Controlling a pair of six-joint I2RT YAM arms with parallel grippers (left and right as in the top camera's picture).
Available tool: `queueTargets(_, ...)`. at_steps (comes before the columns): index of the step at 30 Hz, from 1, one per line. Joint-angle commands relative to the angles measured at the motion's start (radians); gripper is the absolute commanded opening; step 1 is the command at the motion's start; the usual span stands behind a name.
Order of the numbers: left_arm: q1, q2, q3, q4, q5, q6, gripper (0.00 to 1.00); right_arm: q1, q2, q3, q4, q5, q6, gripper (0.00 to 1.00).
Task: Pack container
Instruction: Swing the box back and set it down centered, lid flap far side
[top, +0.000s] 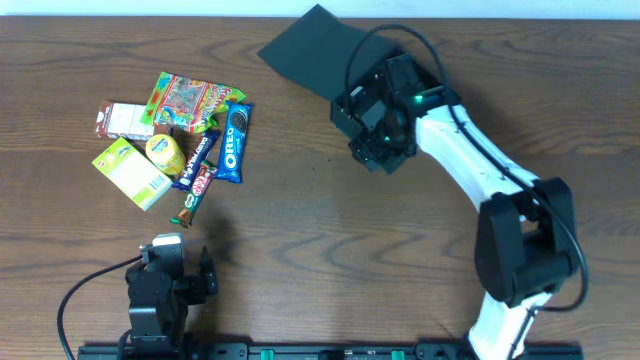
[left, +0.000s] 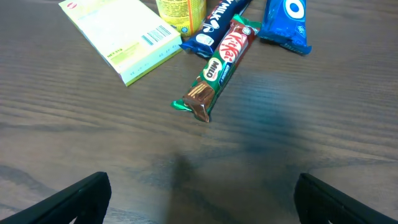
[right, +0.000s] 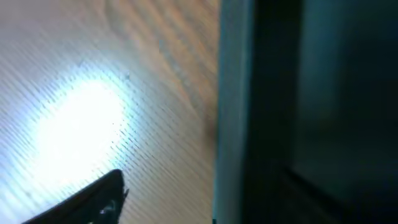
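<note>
I count one dark box (top: 310, 50) with a flap lid. Beside my other arm the snacks come to seven, perhaps eight: one pale green carton (top: 131, 173), one yellow tub (top: 165, 153), one bright sweet bag (top: 188, 103), one brown-and-white packet (top: 122, 119), one blue biscuit pack (top: 235, 142), one dark blue bar (top: 197, 158), and one red-and-green bar (left: 214, 70), which may be two bars overlapping; I cannot tell.
</note>
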Motion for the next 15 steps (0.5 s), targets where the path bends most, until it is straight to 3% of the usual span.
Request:
queueTargets(1,0.003,-0.005,-0.016,-0.018,-0.007,0.004,0.95,0.007,0.029,-0.006,0.001,-0.011,-0.008,0.49)
queueTargets(3,0.003,-0.005,-0.016,-0.018,-0.007,0.004,0.95,0.007,0.033,-0.006,0.012,-0.011,0.045,0.22)
queueTargets(5,0.003,-0.005,-0.016,-0.018,-0.007,0.004,0.95,0.007,0.033,-0.006,0.028,-0.011,0.149,0.04)
queueTargets(10,0.003,-0.005,-0.016,-0.018,-0.007,0.004,0.95,0.022,0.033,-0.006,0.057,-0.09,0.351,0.01)
queueTargets(15,0.003,-0.005,-0.016,-0.018,-0.007,0.004,0.95,0.07,0.033,-0.006,0.095,-0.107,0.645,0.01)
